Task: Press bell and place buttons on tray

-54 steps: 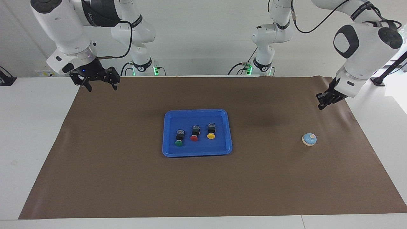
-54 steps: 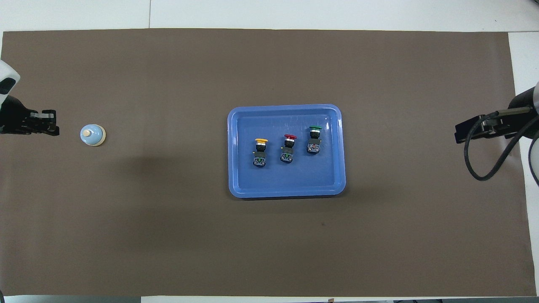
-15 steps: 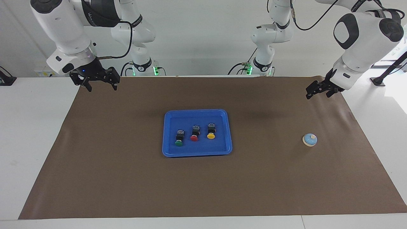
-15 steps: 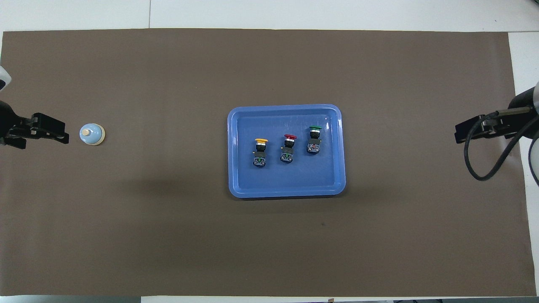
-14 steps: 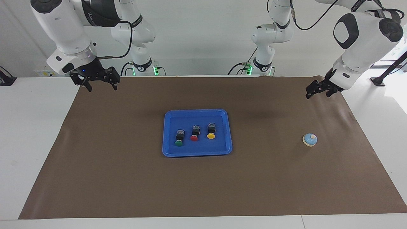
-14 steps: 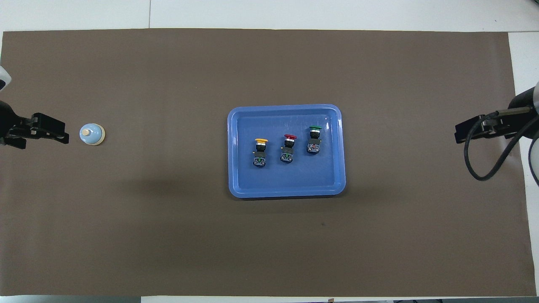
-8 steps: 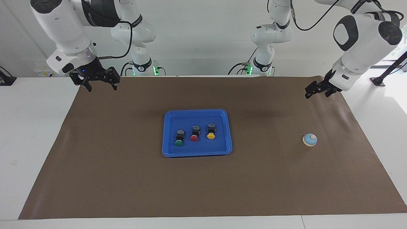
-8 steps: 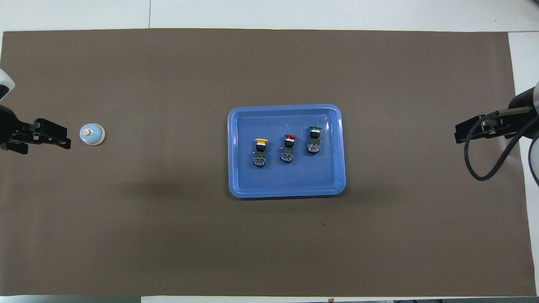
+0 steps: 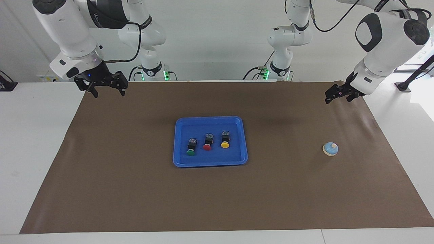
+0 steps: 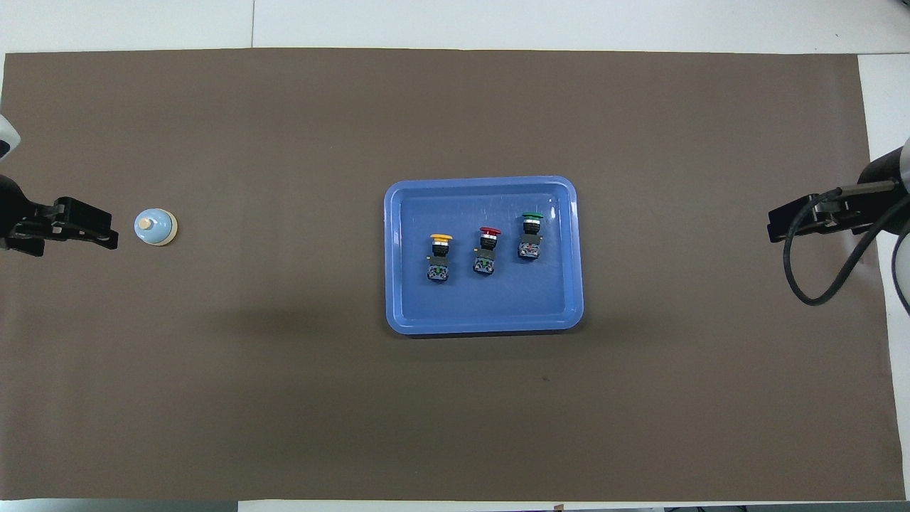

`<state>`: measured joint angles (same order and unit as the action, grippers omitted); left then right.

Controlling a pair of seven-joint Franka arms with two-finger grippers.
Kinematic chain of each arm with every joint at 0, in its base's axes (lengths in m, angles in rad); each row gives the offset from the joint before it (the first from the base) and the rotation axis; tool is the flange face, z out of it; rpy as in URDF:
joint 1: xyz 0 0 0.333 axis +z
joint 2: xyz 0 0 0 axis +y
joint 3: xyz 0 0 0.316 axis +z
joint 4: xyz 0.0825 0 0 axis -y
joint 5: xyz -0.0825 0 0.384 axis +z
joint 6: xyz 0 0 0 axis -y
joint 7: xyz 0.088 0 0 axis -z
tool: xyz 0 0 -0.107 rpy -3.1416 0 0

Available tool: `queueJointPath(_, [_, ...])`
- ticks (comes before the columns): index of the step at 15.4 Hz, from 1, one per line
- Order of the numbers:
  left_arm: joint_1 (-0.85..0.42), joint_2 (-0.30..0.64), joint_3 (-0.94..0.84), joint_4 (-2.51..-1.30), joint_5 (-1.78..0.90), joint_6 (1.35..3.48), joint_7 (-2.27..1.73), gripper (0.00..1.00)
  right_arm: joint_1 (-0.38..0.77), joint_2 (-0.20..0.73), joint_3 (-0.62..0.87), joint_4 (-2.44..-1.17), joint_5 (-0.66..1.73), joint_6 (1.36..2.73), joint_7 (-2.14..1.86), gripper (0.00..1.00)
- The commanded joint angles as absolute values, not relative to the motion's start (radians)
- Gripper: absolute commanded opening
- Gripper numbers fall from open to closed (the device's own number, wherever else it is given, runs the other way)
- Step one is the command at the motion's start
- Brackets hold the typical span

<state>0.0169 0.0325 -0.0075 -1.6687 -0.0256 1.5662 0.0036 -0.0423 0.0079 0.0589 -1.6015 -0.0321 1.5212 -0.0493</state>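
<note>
The blue tray [image 9: 179,159] [image 10: 398,313] lies in the middle of the brown mat. The green button [image 9: 190,152] [image 10: 532,215], the red button [image 9: 206,146] [image 10: 490,231] and the yellow button [image 9: 224,144] [image 10: 441,237] lie in it on their sides, in a row. The bell [image 9: 330,148] [image 10: 156,227] stands on the mat toward the left arm's end. My left gripper [image 9: 334,96] [image 10: 110,229] hangs in the air over the mat at that end, apart from the bell. My right gripper [image 9: 107,91] [image 10: 778,227] is open and empty, waiting over the mat at the right arm's end.
The brown mat [image 9: 135,203] [image 10: 284,412] covers most of the white table [image 9: 30,152]. A black cable [image 10: 817,284] loops below the right wrist.
My left gripper has risen away from the bell and turned more level since 3.5 s ago; over the last second it has drifted only slightly. The bell, buttons, tray and right arm have not moved.
</note>
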Motion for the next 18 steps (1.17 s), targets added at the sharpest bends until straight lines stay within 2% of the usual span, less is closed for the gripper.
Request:
queueJointPath(1, [0.008, 0.023, 0.003, -1.671, -0.026, 1.592, 0.015, 1.00, -0.049, -0.008, 0.060, -1.617, -0.020, 1.525, -0.071, 1.00])
queueJointPath(18, [-0.015, 0.023, -0.006, -1.631, 0.003, 1.601, 0.015, 1.00, -0.049, -0.008, 0.060, -1.617, -0.020, 1.525, -0.071, 1.00])
